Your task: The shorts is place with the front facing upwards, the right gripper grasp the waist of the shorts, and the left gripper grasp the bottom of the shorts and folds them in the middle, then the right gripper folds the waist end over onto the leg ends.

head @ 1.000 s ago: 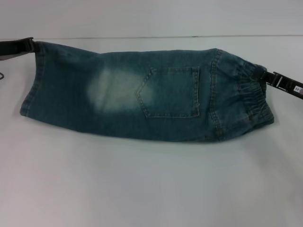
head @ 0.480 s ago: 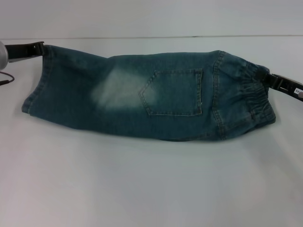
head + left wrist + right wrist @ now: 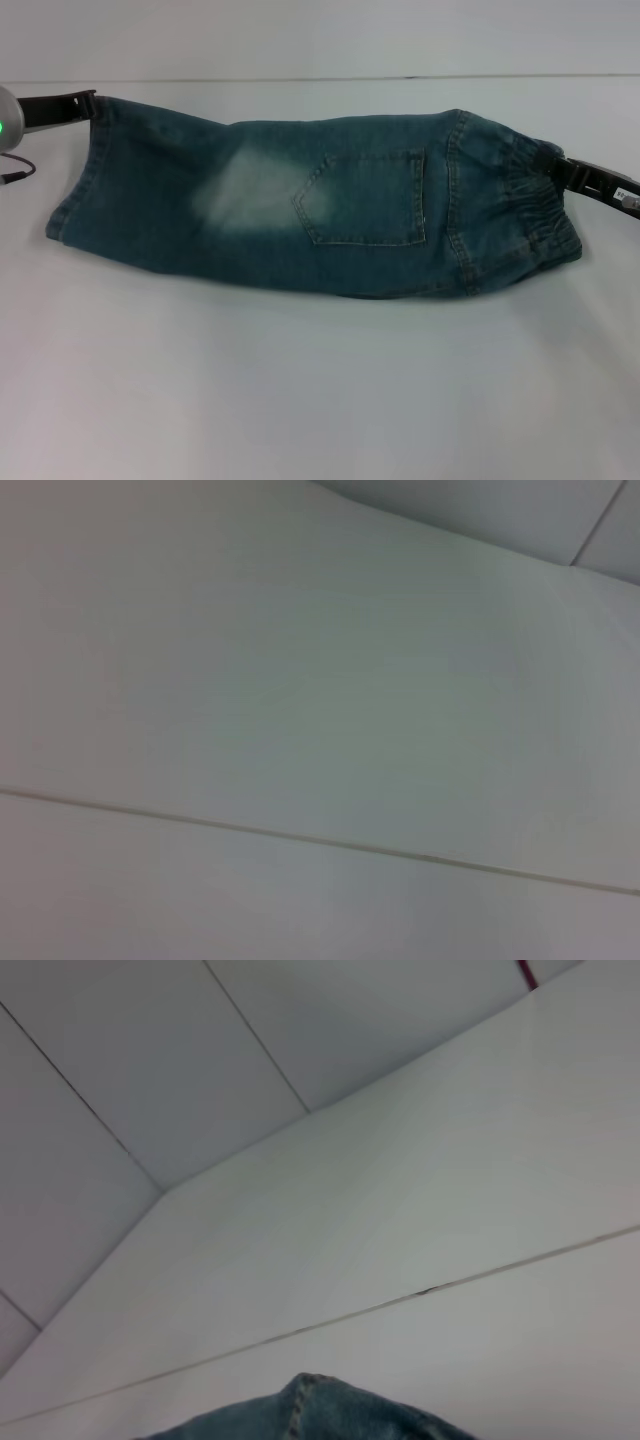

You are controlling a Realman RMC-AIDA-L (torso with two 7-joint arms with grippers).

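The blue denim shorts (image 3: 300,210) lie folded lengthwise across the white table (image 3: 320,390) in the head view, a back pocket (image 3: 365,197) facing up. The elastic waist (image 3: 535,210) is at the right and the leg ends (image 3: 75,190) at the left. My left gripper (image 3: 88,102) is at the far corner of the leg ends, shut on the denim. My right gripper (image 3: 560,170) is shut on the far edge of the waist. A bit of the shorts (image 3: 310,1412) shows in the right wrist view. The left wrist view shows only white surfaces.
A thin seam (image 3: 320,78) runs across the white table top beyond the shorts. A dark cable (image 3: 15,170) hangs near my left arm at the left border. The bare table top stretches in front of the shorts.
My left gripper has moved a little to the right with the leg corner. The right gripper has dropped slightly at the waist, and the cloth has shifted a bit rightward.
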